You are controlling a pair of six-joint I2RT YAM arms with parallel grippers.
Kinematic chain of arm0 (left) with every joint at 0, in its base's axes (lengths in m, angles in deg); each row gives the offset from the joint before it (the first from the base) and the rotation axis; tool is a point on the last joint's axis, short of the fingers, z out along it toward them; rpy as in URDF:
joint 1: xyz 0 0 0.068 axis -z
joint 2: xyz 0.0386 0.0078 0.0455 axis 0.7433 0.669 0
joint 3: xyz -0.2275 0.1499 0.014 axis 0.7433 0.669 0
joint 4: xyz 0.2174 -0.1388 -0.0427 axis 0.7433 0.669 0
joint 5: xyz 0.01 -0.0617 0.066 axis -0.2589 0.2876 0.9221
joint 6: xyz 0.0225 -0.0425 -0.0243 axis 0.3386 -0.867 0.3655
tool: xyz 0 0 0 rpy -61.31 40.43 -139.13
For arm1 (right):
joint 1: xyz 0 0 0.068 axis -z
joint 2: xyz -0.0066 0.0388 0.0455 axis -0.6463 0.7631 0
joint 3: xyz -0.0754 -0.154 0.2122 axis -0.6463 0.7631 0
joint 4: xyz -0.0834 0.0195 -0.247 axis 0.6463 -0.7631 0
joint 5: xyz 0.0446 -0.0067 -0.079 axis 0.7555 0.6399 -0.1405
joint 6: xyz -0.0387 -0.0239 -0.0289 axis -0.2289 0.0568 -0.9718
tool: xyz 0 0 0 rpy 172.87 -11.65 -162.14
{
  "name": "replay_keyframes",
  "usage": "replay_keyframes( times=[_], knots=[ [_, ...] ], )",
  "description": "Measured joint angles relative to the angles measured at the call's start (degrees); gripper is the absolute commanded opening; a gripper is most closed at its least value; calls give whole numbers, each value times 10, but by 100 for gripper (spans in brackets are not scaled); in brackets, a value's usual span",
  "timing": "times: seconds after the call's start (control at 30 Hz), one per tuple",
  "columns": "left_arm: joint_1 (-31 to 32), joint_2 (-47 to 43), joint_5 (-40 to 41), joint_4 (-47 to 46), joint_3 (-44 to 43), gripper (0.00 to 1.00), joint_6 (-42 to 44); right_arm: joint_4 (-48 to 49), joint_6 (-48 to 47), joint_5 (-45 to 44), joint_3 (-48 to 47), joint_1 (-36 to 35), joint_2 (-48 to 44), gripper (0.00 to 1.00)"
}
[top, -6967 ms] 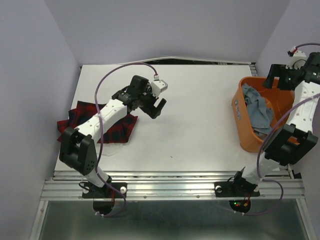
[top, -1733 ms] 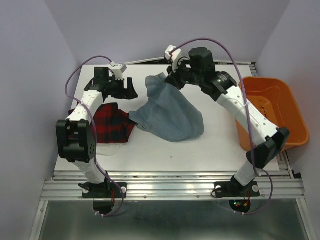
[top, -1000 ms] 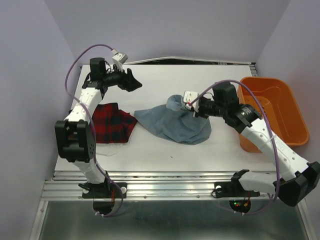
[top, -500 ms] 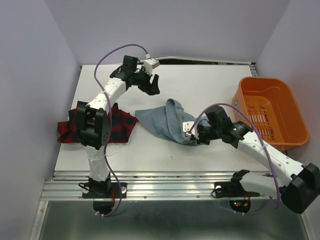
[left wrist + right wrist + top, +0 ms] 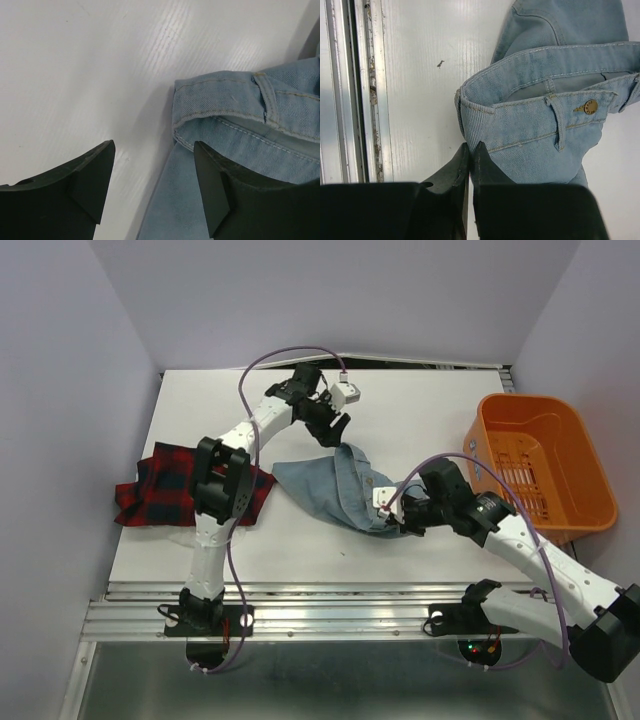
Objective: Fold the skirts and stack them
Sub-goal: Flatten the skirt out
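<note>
The light blue denim skirt lies crumpled at mid-table, its waistband turned toward the near right. My right gripper is shut on the edge of that waistband, with a brass button just beyond. Over the skirt's far corner hovers my left gripper, open. In the left wrist view its two fingers straddle the waistband of the denim skirt, with nothing pinched. The red-and-black plaid skirt lies flat at the table's left, partly under the left arm.
An orange plastic tub stands at the right edge, tilted, and looks empty. The table's metal front rail runs close beside the right gripper. Purple walls close in the left, back and right.
The left gripper has swung right and down to the denim skirt's far corner. The right gripper, still shut on the waistband, has pulled the denim toward the near side and now barely moves.
</note>
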Motion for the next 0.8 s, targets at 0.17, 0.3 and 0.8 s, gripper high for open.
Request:
replay_keyframes(
  times=[0.17, 0.3, 0.8],
  knots=[
    [12, 14, 6, 30, -23, 71, 42, 2, 21, -7, 2, 0, -7, 1],
    [16, 19, -1, 42, -23, 69, 58, 3, 31, -12, 13, 0, -16, 1],
    [21, 63, 4, 11, -26, 0, 10, 38, 126, -82, 23, 0, -66, 1]
  ],
)
